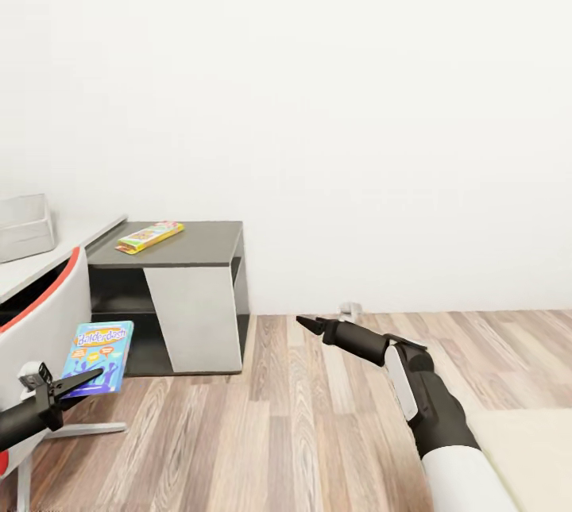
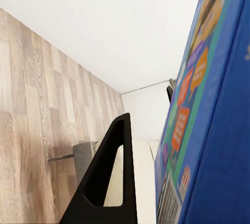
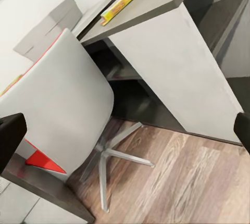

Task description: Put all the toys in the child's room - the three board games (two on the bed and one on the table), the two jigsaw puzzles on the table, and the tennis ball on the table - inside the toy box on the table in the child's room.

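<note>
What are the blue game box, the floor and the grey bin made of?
The blue game box, held by the left gripper, looks like glossy printed cardboard: flat, thin, with bright cartoon print. The floor looks like wood planks, with brown grain and seams, though it may be laminate. The grey bin on the table looks like smooth matte plastic, plain and thin-walled.

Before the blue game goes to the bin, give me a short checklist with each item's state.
1. Blue board game held by the left gripper: ok; the left wrist view shows it against a finger.
2. Right gripper free: ok, its jaws are apart with nothing between.
3. Toy box on the table: ok, at the frame's left edge.
4. Room inside the toy box: cannot tell.
5. Chair between the robot and the table: not ok.
6. SKIP-BO game still on the dark wing: not ok, pending.
</note>
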Robot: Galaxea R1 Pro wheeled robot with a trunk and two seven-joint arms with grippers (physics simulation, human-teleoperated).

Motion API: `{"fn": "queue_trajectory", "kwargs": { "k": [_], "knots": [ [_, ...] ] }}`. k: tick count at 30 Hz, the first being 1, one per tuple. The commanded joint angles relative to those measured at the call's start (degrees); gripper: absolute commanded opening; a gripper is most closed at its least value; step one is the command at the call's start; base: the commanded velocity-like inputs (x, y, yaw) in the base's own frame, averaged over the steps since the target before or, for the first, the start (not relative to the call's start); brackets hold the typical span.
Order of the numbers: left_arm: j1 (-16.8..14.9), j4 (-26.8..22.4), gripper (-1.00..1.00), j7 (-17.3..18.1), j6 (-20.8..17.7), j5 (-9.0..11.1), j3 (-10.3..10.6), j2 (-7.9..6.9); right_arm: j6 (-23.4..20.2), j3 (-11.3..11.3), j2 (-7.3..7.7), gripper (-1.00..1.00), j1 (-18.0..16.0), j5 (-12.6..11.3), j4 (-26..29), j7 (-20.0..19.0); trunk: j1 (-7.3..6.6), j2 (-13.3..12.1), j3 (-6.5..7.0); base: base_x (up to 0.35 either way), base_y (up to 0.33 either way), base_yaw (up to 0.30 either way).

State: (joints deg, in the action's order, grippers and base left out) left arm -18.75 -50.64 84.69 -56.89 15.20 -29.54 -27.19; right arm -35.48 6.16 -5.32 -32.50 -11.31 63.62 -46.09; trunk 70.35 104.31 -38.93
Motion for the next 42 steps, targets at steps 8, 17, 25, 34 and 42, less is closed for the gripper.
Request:
{"fn": "queue_trajectory", "kwargs": {
  "k": [8,17,25,34,42],
  "knots": [
    [-0.1,0.0,-1.00,0.2,-0.6,0.1,0.0,0.03,-0.4,0.2,-0.04,1.00,0.0,-0.2,0.0,-0.1,0.02,0.0,-0.06,0.274,0.043,0.292],
    [-0.1,0.0,-1.00,0.2,-0.1,0.1,-0.2,0.05,0.7,0.2,-0.04,1.00,-0.1,-0.4,0.0,-0.1,0.02,0.0,-0.06,0.198,0.025,0.104],
    [-0.5,-0.2,-1.00,0.2,-0.8,0.5,-0.9,0.56,1.8,0.9,-0.54,1.00,-0.3,0.1,-0.7,0.1,-1.07,-2.0,0.84,0.009,0.000,0.002],
    [-0.5,-0.2,-1.00,-0.1,-0.6,0.4,-0.6,0.42,3.8,1.2,0.72,1.00,-0.3,-0.3,-1.9,0.4,-3.05,-5.6,2.45,0.000,0.000,0.000],
    [-0.5,-1.4,-1.00,0.2,-0.7,0.4,-0.6,0.13,3.8,1.2,0.87,1.00,-0.3,-0.6,-1.4,0.1,-4.80,-8.8,3.89,0.000,0.000,0.000]
  ]
}}
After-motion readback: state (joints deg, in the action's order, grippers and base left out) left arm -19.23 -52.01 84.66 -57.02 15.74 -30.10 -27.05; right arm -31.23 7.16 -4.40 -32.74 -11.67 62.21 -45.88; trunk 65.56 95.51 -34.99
